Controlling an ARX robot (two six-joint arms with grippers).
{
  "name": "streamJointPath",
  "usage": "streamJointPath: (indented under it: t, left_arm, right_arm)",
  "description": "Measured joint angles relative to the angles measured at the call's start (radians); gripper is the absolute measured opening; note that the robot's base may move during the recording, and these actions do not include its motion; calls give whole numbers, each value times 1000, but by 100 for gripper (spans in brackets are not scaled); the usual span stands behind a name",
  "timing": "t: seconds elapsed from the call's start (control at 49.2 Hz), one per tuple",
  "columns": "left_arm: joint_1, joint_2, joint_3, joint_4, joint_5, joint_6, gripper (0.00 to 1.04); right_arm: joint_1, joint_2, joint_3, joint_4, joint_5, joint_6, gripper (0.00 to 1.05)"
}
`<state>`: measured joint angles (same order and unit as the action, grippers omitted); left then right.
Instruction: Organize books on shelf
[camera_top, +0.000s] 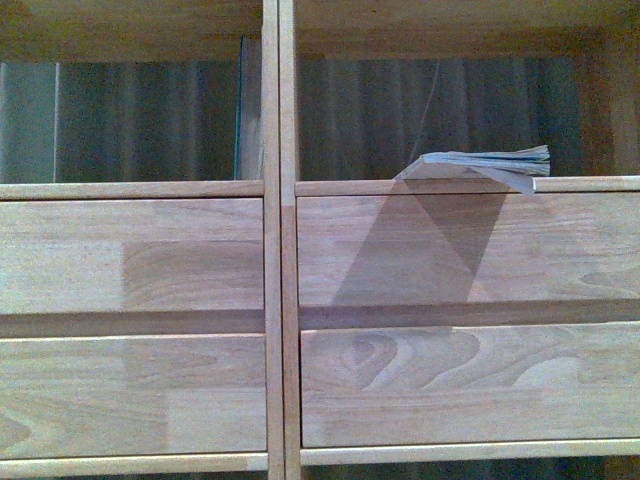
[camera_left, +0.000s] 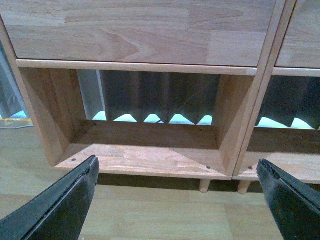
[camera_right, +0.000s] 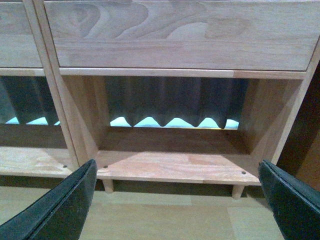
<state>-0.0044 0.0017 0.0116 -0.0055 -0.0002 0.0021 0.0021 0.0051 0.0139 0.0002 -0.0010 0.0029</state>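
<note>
Shelf: a tall light-wood bookcase (camera_top: 272, 250) in two columns, with plain wooden drawer fronts (camera_top: 130, 255) across the middle of the front view.
Flat book: a thin, pale paperback (camera_top: 485, 163) lies on its side in the open bay above the right-hand drawers. One corner droops over the front lip and its pages fan out a little at the right end.
Upright book: a thin book with a teal edge (camera_top: 241, 110) stands in the left bay, right up against the central post.
Left gripper: the black left gripper (camera_left: 177, 162) is spread wide and carries nothing. It faces the bare bottom left compartment (camera_left: 150, 157), down by the peg legs.
Right gripper: the black right gripper (camera_right: 177, 163) is equally wide and empty, and faces the bare bottom right compartment (camera_right: 175, 165).
Where the book lies from the tools: well above both, past the drawers. Neither arm shows in the front view.
Long axis: the flat book looks to run side to side along the shelf edge, so I'd expect a straight-in approach from the front.
Nearer arm: the right one, I'd say, since it is already lined up with the flat book's column.
Untidy item: the flat, overhanging paperback seems the one to fix.
</note>
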Motion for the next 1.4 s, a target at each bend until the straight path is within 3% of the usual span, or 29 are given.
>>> streamJointPath:
  t: [1.403]
  left_arm:
    - [0,0,0,0,0,0,97]
  right_arm:
    - [0,0,0,-1,0,0,98]
